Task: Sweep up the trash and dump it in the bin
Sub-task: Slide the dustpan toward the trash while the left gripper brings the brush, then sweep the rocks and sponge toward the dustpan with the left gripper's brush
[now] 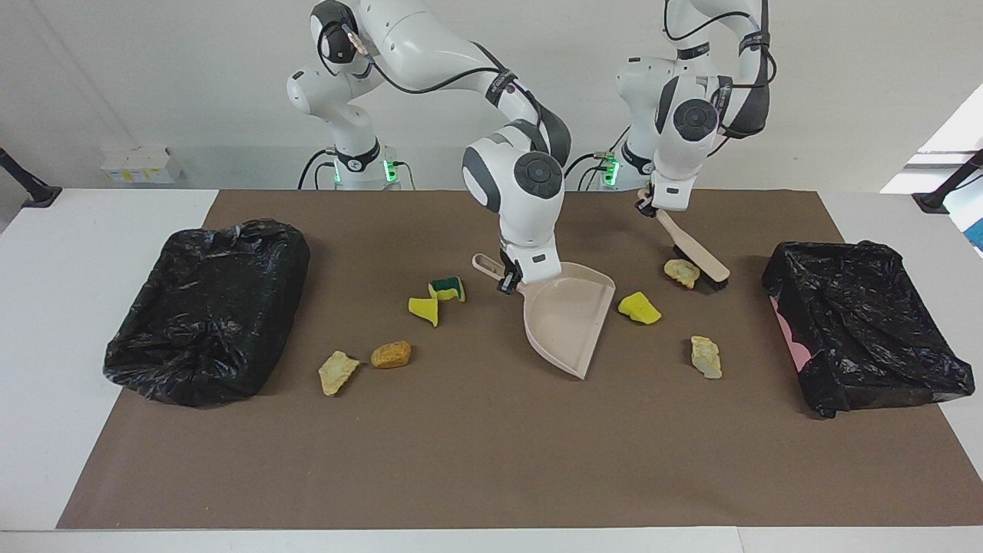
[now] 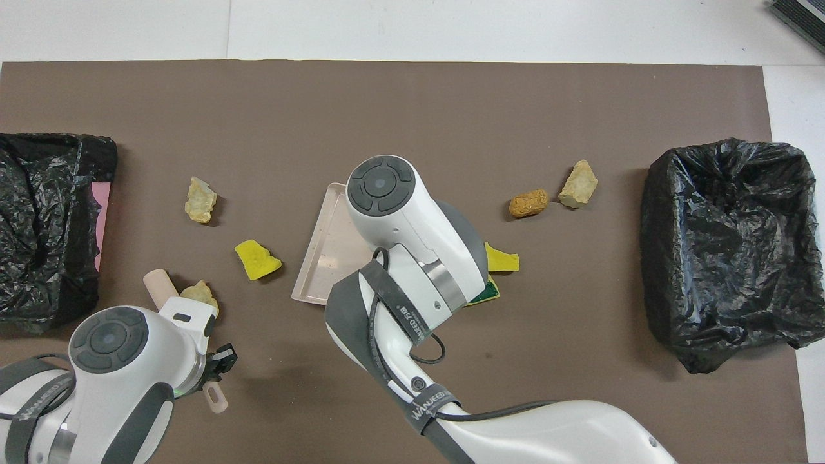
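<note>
Trash: I count seven scraps, all on the brown mat, none in the pan or a bin. Toward the left arm's end lie a tan chunk touching the brush, a yellow sponge piece just beside the pan's open edge, and a pale chunk farther from the robots. Toward the right arm's end lie a green-backed sponge, a yellow wedge, an orange-brown lump and a tan piece.

Dustpan: beige, mid-mat, its mouth turned toward the left arm's end.

Brush: bristles down on the mat beside the tan chunk, handle slanting up into the gripper.

Step in hand: I judge this the first sweep, with pan and brush lined up either side of the nearest scraps.

Next move: I'd draw the brush toward the pan, carrying the tan chunk and the yellow piece in, with the pan's lip kept flat on the mat so nothing slips under.

Right gripper: clamped on the dustpan's handle, low over the mat's middle.

Left gripper: closed tight on the brush handle's upper end, above the tan chunk.

Bins: a black-bagged bin at the right arm's end, another at the left arm's end.
</note>
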